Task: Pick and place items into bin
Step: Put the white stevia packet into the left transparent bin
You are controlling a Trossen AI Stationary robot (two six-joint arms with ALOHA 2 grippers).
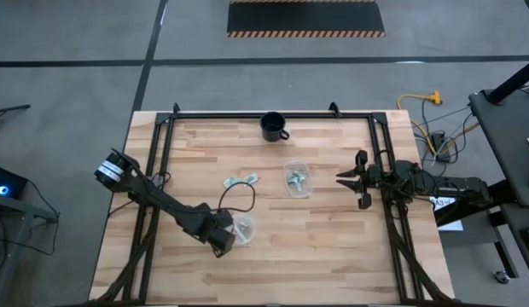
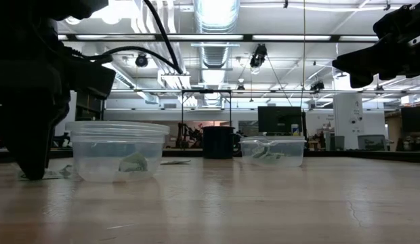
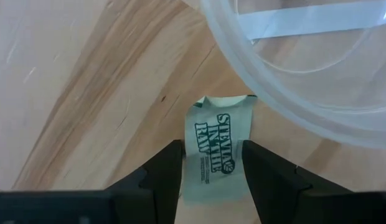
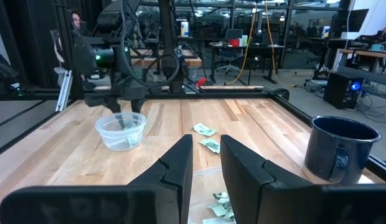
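Observation:
A white and light-green packet (image 3: 218, 146) printed with dark letters lies flat on the wood beside a clear round bin (image 1: 244, 228), one end at the bin's wall (image 3: 292, 81). My left gripper (image 3: 211, 171) is open and points down over it, one finger on each side. The bin (image 2: 116, 150) holds one packet (image 2: 134, 163). A second clear container (image 1: 297, 179) holds several packets. Two more packets (image 1: 230, 182) (image 1: 250, 178) lie loose on the table. My right gripper (image 1: 350, 177) hovers raised, right of that container, open by a narrow gap. My left gripper comes from above, pointing down, with a finger (image 3: 165, 171) at each long edge of the packet (image 3: 208, 180). The packet lies flat and uncrumpled on the table. I cannot tell whether the fingers touch it.
A black mug (image 1: 274, 126) stands near the table's far edge. Black rails (image 1: 162, 145) run along the left, right and far sides. Bare wood (image 1: 333, 247) spreads over the near right part of the table. A cable loops above the left arm (image 1: 239, 200).

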